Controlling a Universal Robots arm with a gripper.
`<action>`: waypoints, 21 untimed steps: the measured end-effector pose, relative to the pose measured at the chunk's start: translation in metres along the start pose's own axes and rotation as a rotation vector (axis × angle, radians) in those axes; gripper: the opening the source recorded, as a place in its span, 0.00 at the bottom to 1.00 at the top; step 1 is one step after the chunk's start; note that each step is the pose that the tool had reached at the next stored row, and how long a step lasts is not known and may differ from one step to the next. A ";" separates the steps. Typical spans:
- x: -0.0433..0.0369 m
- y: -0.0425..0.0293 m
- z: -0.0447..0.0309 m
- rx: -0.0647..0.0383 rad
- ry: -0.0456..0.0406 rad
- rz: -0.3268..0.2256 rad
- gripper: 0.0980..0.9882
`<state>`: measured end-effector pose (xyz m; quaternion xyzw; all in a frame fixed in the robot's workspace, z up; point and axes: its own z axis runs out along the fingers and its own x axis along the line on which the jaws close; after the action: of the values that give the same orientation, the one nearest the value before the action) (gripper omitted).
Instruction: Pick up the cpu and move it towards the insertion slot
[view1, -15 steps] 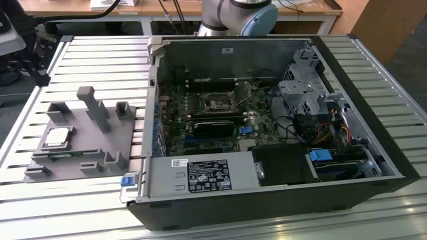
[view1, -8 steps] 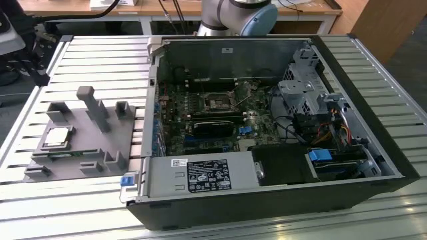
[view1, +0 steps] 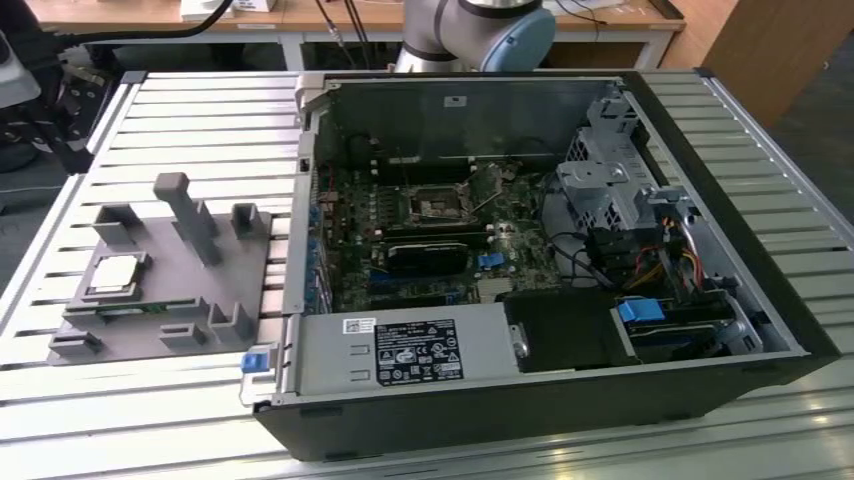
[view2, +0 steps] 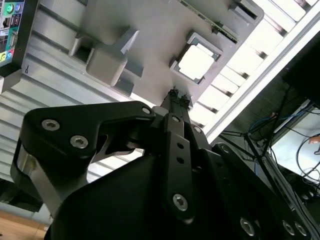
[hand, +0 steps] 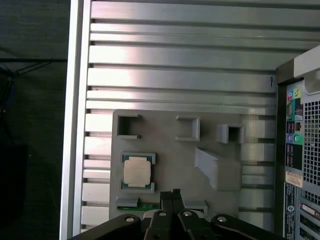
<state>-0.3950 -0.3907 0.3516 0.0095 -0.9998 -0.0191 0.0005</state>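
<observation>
The cpu (view1: 118, 272) lies flat in a square pocket of the grey fixture (view1: 174, 275), with its silvery top up. The fixture stands on the slatted metal counter (view1: 200, 120) at the exterior view's left, just beside the open computer case (view1: 534, 420). The exterior view looks into the case: the insertion slot (view1: 437, 205) sits on the board near the far wall, well apart from the cpu. Behind the case stands the base of the arm (view1: 481, 25). A thin green memory strip (view1: 127, 311) lies in the fixture on the near side of the cpu. The wrist views give the gripper (hand: 172, 192) itself. In the first wrist view its black fingers (hand: 168, 193) are narrow, almost together, with nothing between them. Their tips are over the fixture (hand: 175, 160) by the memory strip (hand: 145, 206), near the cpu (hand: 137, 171) but not on it. The second wrist view shows the gripper (view2: 178, 95) from behind, its tips pointing at the fixture (view2: 145, 30) just beside the pocket with the cpu (view2: 196, 62). The first wrist view also shows the rear of the case (hand: 300, 150) with its coloured ports.
</observation>
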 end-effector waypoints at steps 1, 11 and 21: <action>0.0010 0.0000 0.0001 0.000 -0.0001 0.000 0.01; 0.0144 0.0002 0.0004 0.000 -0.0004 0.000 0.01; 0.0295 0.0005 0.0014 0.000 -0.0003 0.000 0.01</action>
<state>-0.4245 -0.3907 0.3502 0.0095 -0.9998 -0.0191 0.0003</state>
